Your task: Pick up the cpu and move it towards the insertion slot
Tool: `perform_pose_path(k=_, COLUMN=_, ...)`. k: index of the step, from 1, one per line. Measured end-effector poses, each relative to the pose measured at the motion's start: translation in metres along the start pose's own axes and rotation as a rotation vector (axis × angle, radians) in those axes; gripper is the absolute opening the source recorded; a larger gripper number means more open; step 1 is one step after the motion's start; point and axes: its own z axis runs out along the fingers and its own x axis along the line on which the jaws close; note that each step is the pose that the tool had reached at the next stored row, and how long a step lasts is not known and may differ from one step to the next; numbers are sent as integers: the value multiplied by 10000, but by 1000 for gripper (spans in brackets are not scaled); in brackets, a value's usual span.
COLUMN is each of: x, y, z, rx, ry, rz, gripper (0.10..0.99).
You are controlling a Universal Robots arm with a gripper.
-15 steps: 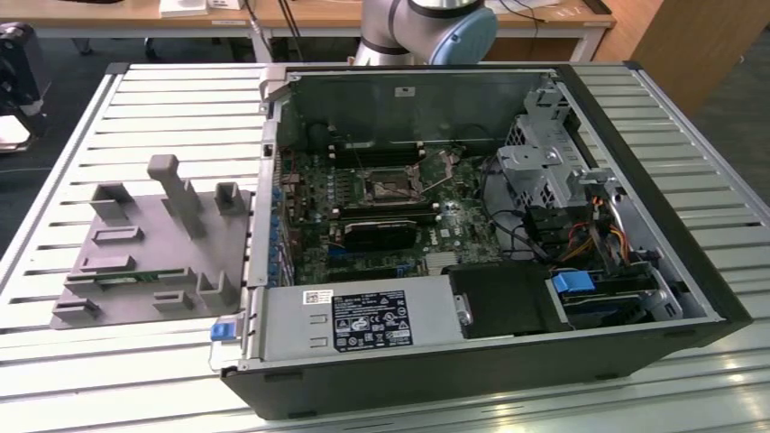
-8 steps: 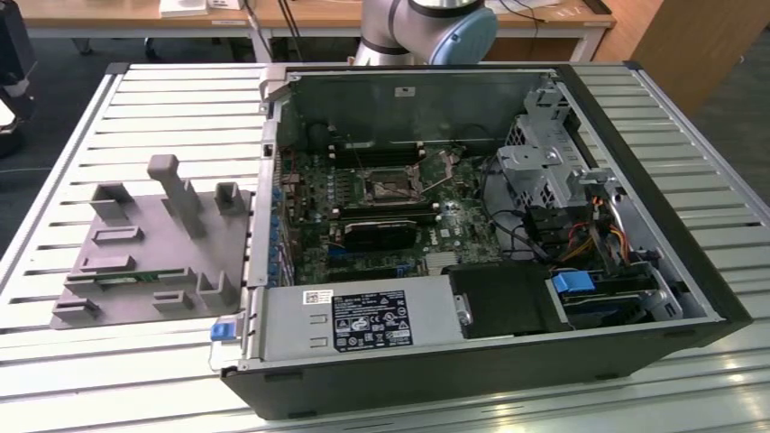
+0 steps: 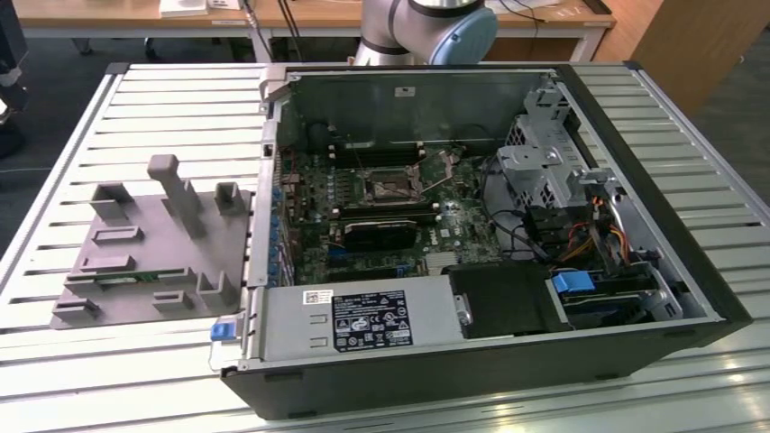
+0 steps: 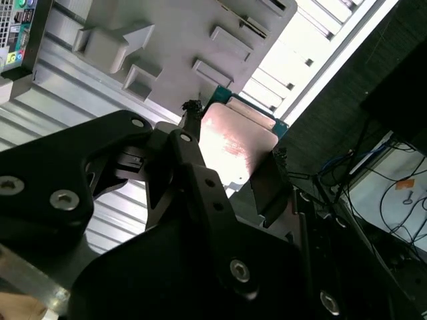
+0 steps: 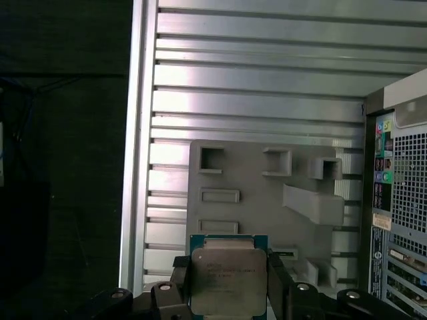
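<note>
The cpu is a flat square chip with a shiny metal top and a green rim. My gripper is shut on it, one black finger on each of two opposite edges. In both wrist views the chip hangs in the air above the grey fixture and the slatted table. The insertion slot is a silver-framed square socket with a dark centre, on the green board inside the open computer case in the exterior view.
The grey fixture with upright posts and a narrow green strip lies on the slatted metal table, on the exterior view's left of the case. Inside the case are a black heatsink block, cables and drive bays. The arm's base stands behind.
</note>
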Motion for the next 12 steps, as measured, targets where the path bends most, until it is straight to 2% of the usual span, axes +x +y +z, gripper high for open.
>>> perform_pose_path(k=4, x=-20, y=0, z=-2, rx=1, ry=4, rz=0, gripper=541)
perform_pose_path(k=12, x=-144, y=-4, z=-1, rx=1, ry=2, rz=0, gripper=541)
